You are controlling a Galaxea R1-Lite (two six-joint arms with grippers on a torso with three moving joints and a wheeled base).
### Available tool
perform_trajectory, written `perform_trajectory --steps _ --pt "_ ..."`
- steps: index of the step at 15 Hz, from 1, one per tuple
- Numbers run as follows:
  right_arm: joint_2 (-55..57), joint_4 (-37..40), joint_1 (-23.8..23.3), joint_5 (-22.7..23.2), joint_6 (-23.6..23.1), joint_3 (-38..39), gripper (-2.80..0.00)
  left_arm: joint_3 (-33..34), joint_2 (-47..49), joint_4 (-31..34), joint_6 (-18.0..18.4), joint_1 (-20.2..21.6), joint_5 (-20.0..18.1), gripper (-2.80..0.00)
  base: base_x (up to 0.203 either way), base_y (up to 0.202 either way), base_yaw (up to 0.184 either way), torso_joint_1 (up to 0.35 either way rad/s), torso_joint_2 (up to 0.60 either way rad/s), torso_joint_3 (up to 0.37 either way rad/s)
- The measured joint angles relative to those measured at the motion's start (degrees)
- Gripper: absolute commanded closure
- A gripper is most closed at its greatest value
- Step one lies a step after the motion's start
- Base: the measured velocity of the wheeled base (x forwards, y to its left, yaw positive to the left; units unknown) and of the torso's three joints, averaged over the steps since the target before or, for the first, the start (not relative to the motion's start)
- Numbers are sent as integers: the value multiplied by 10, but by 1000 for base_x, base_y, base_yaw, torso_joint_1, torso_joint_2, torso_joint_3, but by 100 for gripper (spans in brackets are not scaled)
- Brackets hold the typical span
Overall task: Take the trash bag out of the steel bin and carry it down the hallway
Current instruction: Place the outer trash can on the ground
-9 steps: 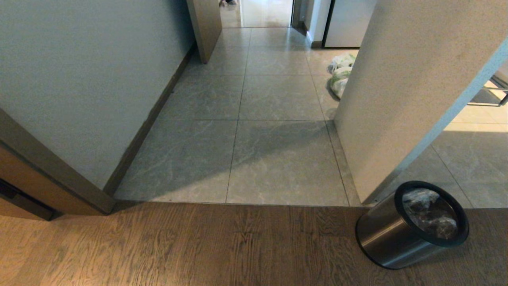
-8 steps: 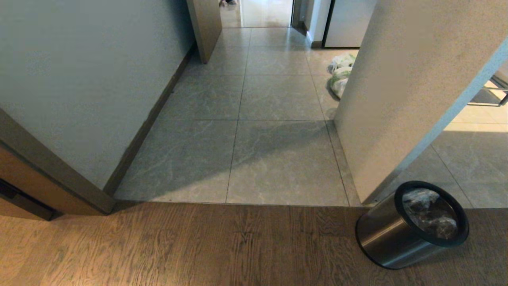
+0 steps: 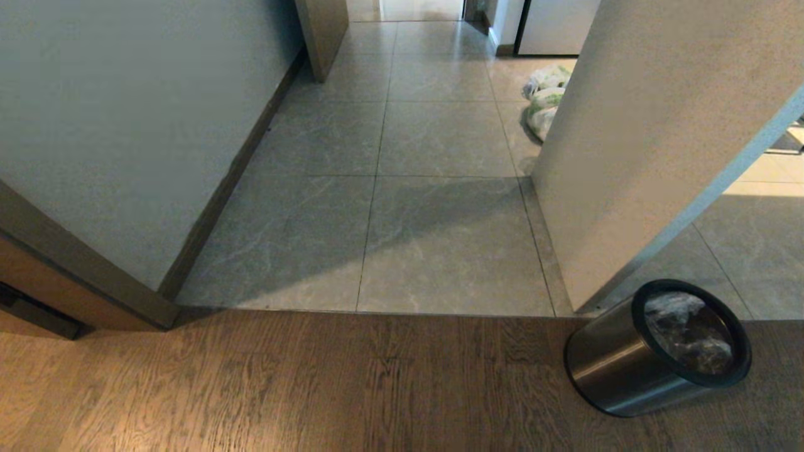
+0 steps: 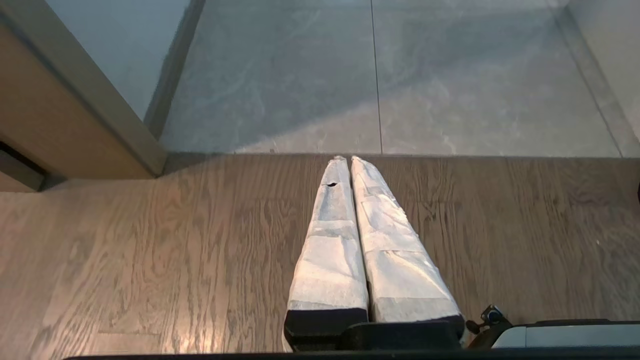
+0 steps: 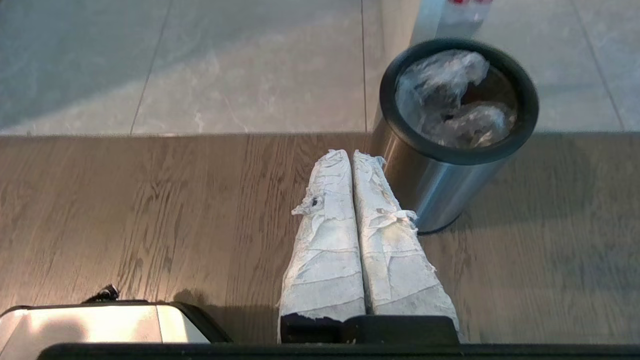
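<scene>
Camera dipped; one steel bin (image 3: 634, 370) (one trash bag (image 3: 688, 333) inside).

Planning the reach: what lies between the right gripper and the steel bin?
Only bare wood-plank floor, as the right wrist view shows; the shut right gripper sits just beside the steel bin.

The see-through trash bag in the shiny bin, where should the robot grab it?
Best guess: pinch the crinkly clear plastic trash bag at its bunched top, coming straight down through the black ring rim. The small brushed steel bin stands upright on the brown wood floor, its walls enclose the bag, and only the open top leaves it reachable.
</scene>
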Motion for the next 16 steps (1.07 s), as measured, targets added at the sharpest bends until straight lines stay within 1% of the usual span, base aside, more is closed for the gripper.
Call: perform_trajectory --steps 16 --pt "0 1 0 3 -2 -1 0 0 0 0 0 0 0 0 0 0 0 3 2 -199"
